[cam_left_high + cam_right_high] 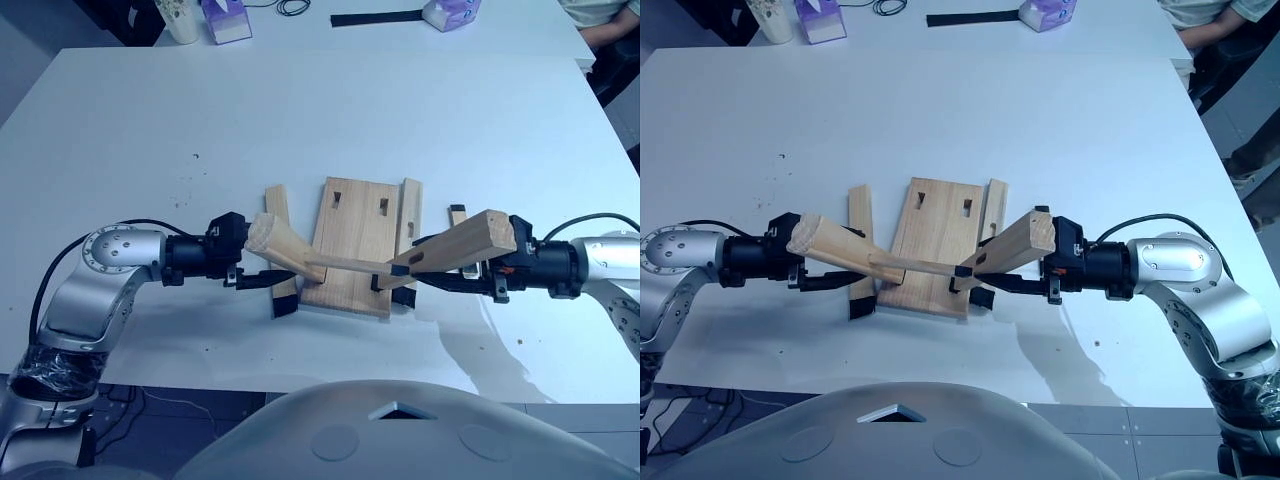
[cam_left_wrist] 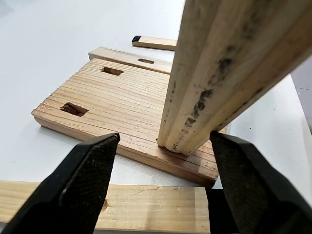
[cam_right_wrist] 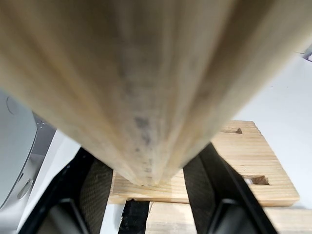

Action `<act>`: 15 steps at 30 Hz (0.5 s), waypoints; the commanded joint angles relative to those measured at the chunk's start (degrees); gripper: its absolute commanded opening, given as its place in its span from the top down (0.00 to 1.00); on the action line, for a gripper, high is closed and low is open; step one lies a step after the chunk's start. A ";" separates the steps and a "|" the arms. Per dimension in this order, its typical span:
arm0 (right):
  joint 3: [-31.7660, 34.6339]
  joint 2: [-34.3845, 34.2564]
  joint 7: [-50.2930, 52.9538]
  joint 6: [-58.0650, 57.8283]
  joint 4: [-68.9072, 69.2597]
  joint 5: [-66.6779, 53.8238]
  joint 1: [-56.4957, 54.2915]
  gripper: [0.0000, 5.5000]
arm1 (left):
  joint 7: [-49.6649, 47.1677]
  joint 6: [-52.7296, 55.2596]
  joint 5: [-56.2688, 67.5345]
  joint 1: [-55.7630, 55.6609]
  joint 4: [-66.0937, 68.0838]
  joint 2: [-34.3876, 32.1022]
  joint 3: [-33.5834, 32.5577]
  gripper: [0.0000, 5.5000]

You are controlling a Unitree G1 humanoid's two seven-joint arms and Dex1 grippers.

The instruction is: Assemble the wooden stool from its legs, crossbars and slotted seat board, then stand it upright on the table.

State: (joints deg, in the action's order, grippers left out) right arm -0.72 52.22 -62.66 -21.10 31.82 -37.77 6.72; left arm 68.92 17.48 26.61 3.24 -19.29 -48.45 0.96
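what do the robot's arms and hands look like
Both arms have rounded silver shells, the left arm and the right arm, narrowing to black cylindrical wrists. A thin black cable loops out along each. The left arm's upper part is wrapped in glossy black film. The left hand and right hand each have two flat black fingers with finely textured pads.

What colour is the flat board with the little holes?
The slotted wooden seat board is pale tan, with grain stripes; left wrist view.
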 commanded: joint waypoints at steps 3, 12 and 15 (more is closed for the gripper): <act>-3.69 3.17 -1.96 -2.84 -2.80 4.10 1.40 0.64 | 0.79 -2.08 -1.34 1.99 -0.37 -0.54 0.74 0.38; -3.31 2.60 -1.33 -1.20 -2.34 4.41 2.05 0.64 | 3.51 -3.92 -2.71 3.23 1.62 -2.52 0.98 0.38; -3.87 2.83 -1.52 0.42 -2.35 5.95 2.43 0.64 | 3.81 -4.12 -2.95 3.33 1.73 -2.48 1.14 0.38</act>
State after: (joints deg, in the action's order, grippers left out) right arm -1.82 52.63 -63.09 -19.32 30.99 -37.35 6.12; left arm 72.29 13.84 24.55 6.33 -17.75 -50.02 1.82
